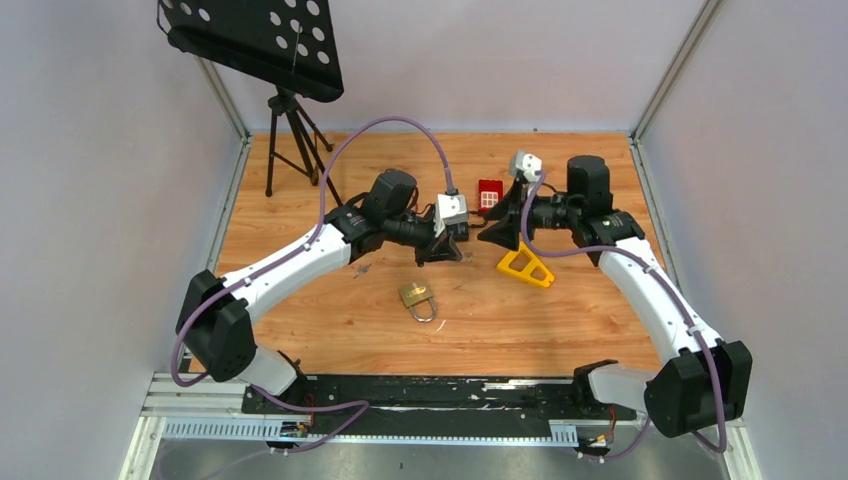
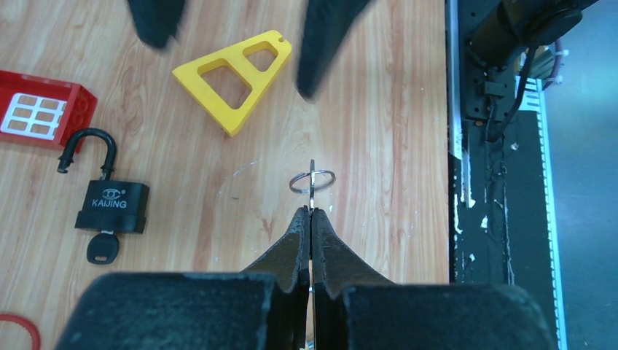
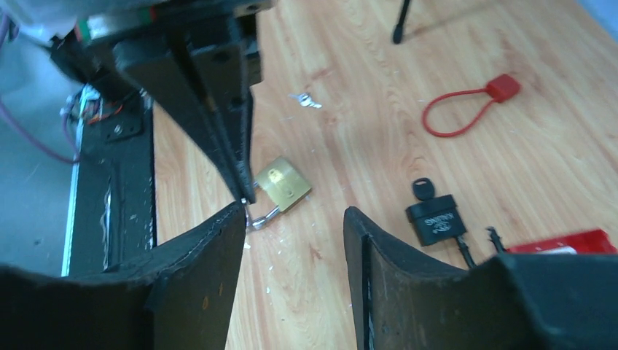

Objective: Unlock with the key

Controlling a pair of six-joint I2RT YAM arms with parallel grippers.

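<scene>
Key (image 2: 311,192) is pinched between the left fingers (image 2: 294,246) — the right fingers (image 3: 204,262) are spread wide, nothing held — brass padlock (image 1: 416,296) is laid on the counter (image 1: 330,315).

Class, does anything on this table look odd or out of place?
Yes: the black padlock lies with its shackle swung open and a black-headed key in it, while the left gripper pinches a separate ringed key.

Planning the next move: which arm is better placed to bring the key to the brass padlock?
Left. The left gripper is shut on the key; the right gripper stands open and empty.
</scene>
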